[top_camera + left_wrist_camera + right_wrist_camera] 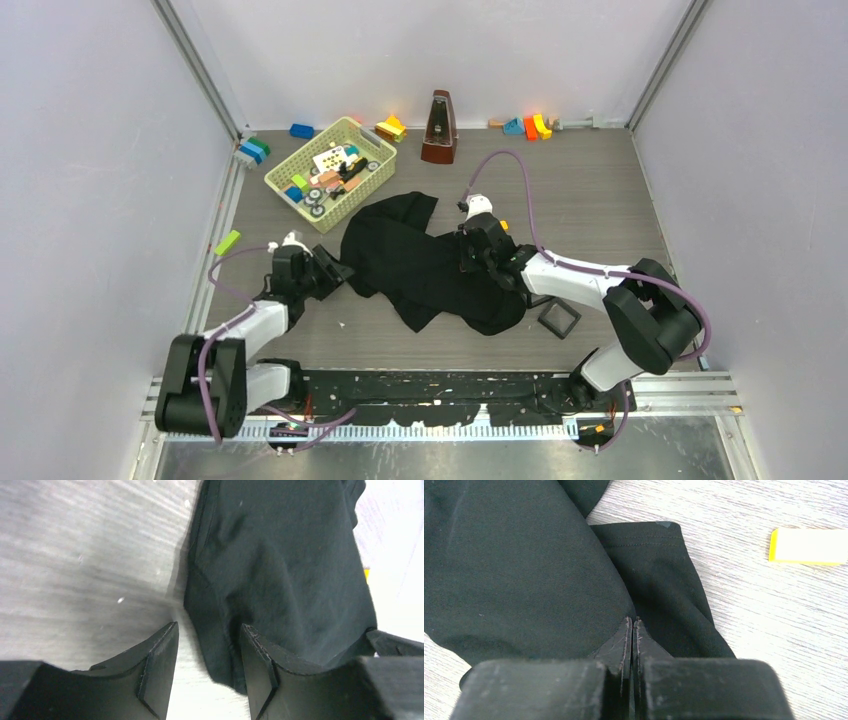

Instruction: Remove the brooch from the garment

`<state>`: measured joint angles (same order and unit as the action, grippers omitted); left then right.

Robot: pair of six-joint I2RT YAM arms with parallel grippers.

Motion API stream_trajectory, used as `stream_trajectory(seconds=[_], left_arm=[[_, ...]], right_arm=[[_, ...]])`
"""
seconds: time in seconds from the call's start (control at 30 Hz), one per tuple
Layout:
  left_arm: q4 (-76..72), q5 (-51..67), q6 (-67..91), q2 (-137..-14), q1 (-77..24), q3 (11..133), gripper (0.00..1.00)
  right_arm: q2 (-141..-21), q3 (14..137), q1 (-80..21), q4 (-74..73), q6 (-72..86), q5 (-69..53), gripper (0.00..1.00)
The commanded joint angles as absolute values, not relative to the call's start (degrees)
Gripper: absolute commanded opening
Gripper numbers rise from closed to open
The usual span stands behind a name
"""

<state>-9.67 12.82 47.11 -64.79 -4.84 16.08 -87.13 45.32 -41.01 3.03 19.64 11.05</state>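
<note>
The right pincer (632, 621), pressed shut, holds up a fold of the black T-shirt (420, 265); the left pincer (210, 627), open and empty, straddles its hem, seemingly to grab.

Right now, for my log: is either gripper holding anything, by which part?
Left gripper: open, empty. Right gripper: shut on a fold in the garment, holding it.

Garment (410, 265) partly under right arm (565, 278) (print unseen)
</note>
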Motion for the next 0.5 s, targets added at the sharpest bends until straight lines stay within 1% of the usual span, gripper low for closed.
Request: stream_trajectory(seconds=[0.0, 0.07, 0.1, 0.13, 0.2, 0.23, 0.27, 0.33, 0.47], left_arm=[[-17.2, 11.7, 50.6, -72.4, -4.7, 19.4, 0.50], [-20.0, 12.0, 51.7, -77.0, -4.7, 19.9, 0.48], [-22.2, 12.5, 52.9, -79.3, -4.6, 19.9, 0.43], [-24.2, 13.3, 53.3, -81.2, -4.6, 20.3, 0.33], [-25.7, 15.4, 53.5, -84.0, -4.6, 21.6, 0.17], [-25.8, 15.8, 53.6, -84.3, -4.6, 22.1, 0.06], [-26.1, 16.0, 53.8, -84.2, -4.6, 22.5, 0.00], [-25.4, 15.8, 54.0, -82.6, -4.6, 23.0, 0.00], [-16.3, 14.2, 51.8, -73.4, -4.6, 25.6, 0.00]], right_arm=[[-85.9, 46.1, -40.9, 6.0, 19.9, 11.8, 0.01], [-85.6, 46.0, -40.9, 6.1, 19.9, 11.7, 0.00], [-85.2, 45.8, -40.9, 6.1, 20.0, 11.7, 0.00], [-85.0, 45.6, -40.8, 6.3, 20.0, 11.7, 0.00], [-84.2, 45.0, -40.8, 6.6, 20.0, 11.9, 0.00], [-83.7, 44.5, -40.9, 6.9, 20.0, 12.3, 0.00], [-83.4, 44.2, -40.9, 7.0, 19.9, 12.4, 0.01], [-82.4, 43.7, -40.8, 7.1, 19.8, 13.2, 0.00], [-78.8, 43.7, -40.8, 6.4, 19.9, 11.5, 0.01]])
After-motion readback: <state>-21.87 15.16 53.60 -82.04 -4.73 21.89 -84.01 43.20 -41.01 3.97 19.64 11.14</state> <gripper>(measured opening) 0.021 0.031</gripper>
